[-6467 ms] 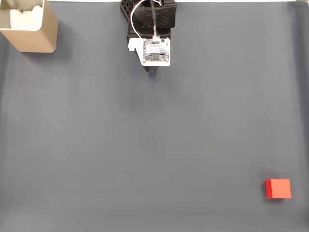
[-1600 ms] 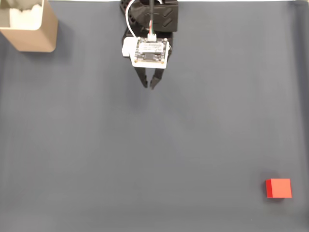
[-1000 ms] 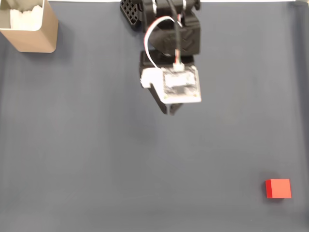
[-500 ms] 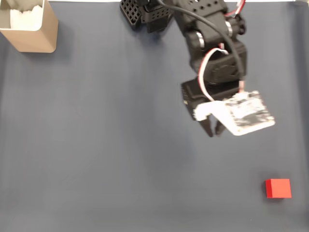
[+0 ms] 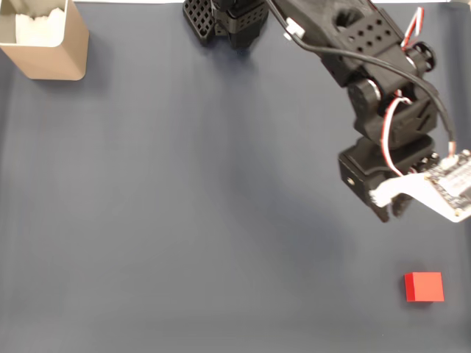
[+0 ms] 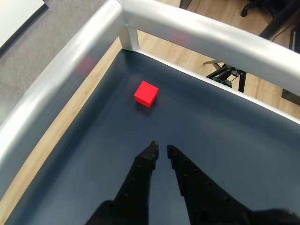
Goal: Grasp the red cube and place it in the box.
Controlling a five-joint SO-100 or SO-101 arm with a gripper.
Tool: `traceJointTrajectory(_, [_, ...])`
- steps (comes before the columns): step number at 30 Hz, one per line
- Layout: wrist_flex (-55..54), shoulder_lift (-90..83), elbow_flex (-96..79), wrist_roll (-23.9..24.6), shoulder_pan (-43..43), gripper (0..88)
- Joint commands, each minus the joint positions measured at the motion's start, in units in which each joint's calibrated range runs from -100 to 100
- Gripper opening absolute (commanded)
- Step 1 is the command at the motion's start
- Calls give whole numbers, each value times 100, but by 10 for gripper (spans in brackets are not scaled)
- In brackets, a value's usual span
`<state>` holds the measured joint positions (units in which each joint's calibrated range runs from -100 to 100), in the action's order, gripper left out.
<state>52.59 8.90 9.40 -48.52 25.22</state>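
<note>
Gripper [image 6: 160, 151] is empty, fingers nearly together with just a narrow slit between the tips, nothing in it. In the fixed view the gripper [image 5: 391, 213] sits at the right side of the mat, tips pointing down-frame, part-hidden under the white board on the wrist.

Cube [image 5: 424, 287] lies flat on the dark mat [image 5: 184, 220] near the bottom-right corner in the fixed view, down-frame and slightly right of the fingertips, clear gap between, no contact. In the wrist view the cube [image 6: 146, 93] is ahead of the tips and a bit left of the slit line, well apart from them, resting near the mat's corner where the metal rails [image 6: 70, 70] meet. It's turned at an angle to the fingers in that view, one corner facing the camera.

Box [image 5: 45, 38] stands at the top-left corner in the fixed view, white filling visible inside, far across the mat from both cube and gripper.

Arm [image 5: 353, 66] reaches from its base at top centre diagonally to the right edge. Fixed view is slightly blurred around the wrist, so fingertip detail there is poor; the wrist view is the clear read on the fingers.
</note>
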Motion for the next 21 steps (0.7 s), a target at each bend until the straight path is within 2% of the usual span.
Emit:
traceJointTrajectory(1, [20,219,711,-15,141,40])
traceJointTrajectory(7, [20,834,1377,-29,205,65])
traceJointTrajectory(21, [-62,1943,2636,73,-179,213])
